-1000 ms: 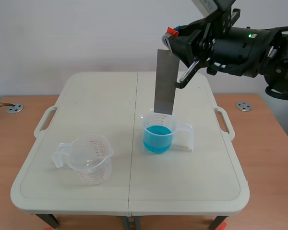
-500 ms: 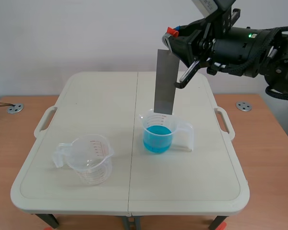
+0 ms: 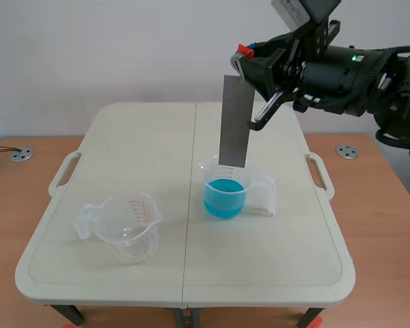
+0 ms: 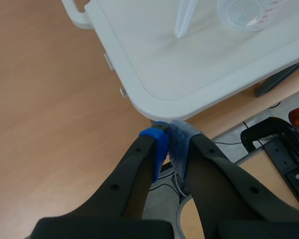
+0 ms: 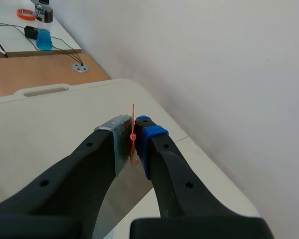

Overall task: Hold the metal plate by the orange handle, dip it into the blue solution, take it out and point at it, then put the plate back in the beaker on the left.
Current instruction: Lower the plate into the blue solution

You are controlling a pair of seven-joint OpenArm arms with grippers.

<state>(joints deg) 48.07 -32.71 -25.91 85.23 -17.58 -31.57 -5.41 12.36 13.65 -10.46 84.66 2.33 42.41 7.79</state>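
Item 1. Right gripper (image 3: 244, 60): we record it raised high over the far right part of the table (image 3: 123, 137), its fingers clamped on the top of the metal plate (image 3: 234, 121) at the orange handle (image 3: 244, 48). In its own wrist view the pads pinch the plate's upper edge, and the handle shows as a thin orange strip between them.

Item 2. Metal plate: it hangs straight below the gripper with its long axis near vertical and the handle end up. The free end points down at the beaker of blue solution (image 3: 227, 188). Its lower edge sits at about the level of the beaker's rim. We judge it not yet in the liquid (image 3: 223, 197), though we cannot tell whether the edge is directly above the mouth or slightly behind it.

Item 3. Governing relation: the solution lies below the plate, along the plate's own long axis. We judge that the dip calls for a plain lowering with the plate kept upright.

Item 4. Empty beaker (image 3: 128, 225): it stands on the near left of the table, well apart from the plate.

Item 5. Left gripper (image 4: 169, 144): its fingers are closed together with nothing between them. It hangs low, beyond the table's corner, so the right arm is by far the nearer to the plate.
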